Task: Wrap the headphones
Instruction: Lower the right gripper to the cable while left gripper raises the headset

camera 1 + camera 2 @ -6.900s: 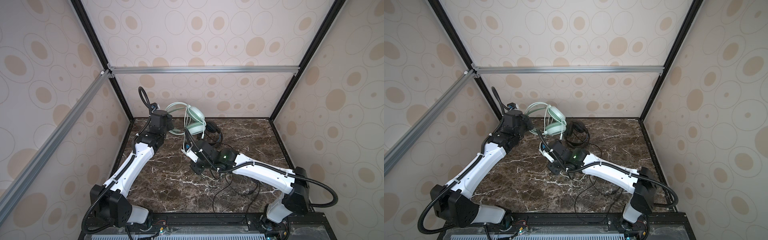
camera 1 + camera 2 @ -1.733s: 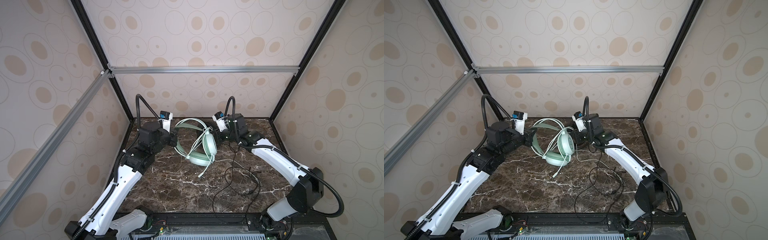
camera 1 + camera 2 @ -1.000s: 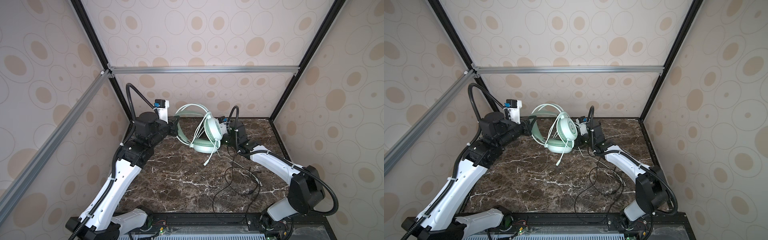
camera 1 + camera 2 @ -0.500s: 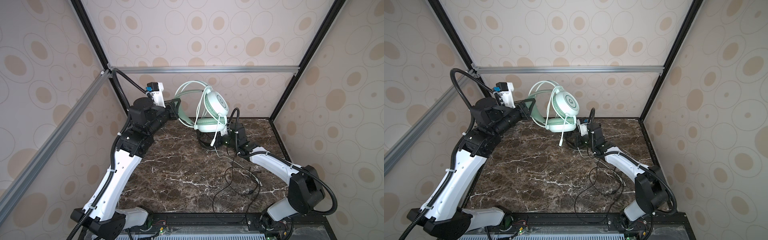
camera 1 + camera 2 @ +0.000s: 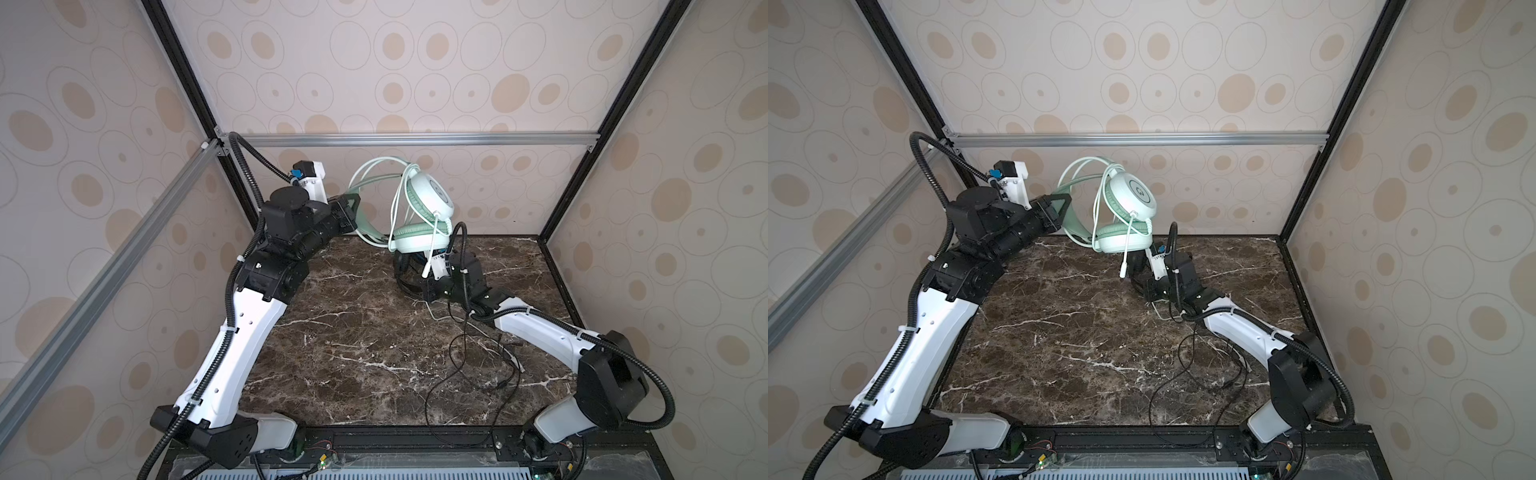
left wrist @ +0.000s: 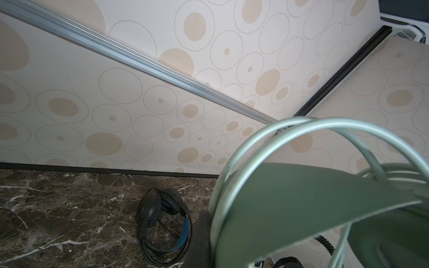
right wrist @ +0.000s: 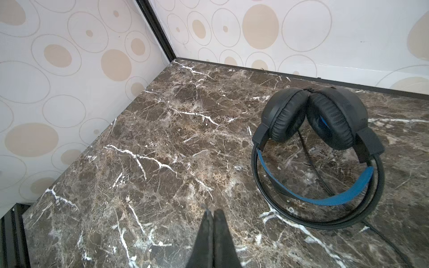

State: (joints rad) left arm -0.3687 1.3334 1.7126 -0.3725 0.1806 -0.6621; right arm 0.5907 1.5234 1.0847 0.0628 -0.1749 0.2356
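Right now, in both top views, my left gripper is raised above the back left of the marble table. It is clamped tight on the headband of the mint-green headset, which hangs clear of the surface. Its pale cable loops over the headband and around the ear cups, and a white stalk points down past the lower cup. My right arm reaches low toward the back of the table, beneath the hanging headset; the wrist hides the fingertips there. The black headset lies on the marble just beyond that wrist, mostly covered. Its black cable trails in loose loops over the right side of the table toward the front edge.

From my left wrist, the green headband fills the near part of the view with the pale frame tubes arching over it. The black headset rests flat on the marble well below, near the back wall.

From my right wrist, my right gripper has its two fingers pressed together with nothing between them, over bare marble. The black headset lies near the fingertips but apart from them, ear cups folded against each other and the blue inner band showing.
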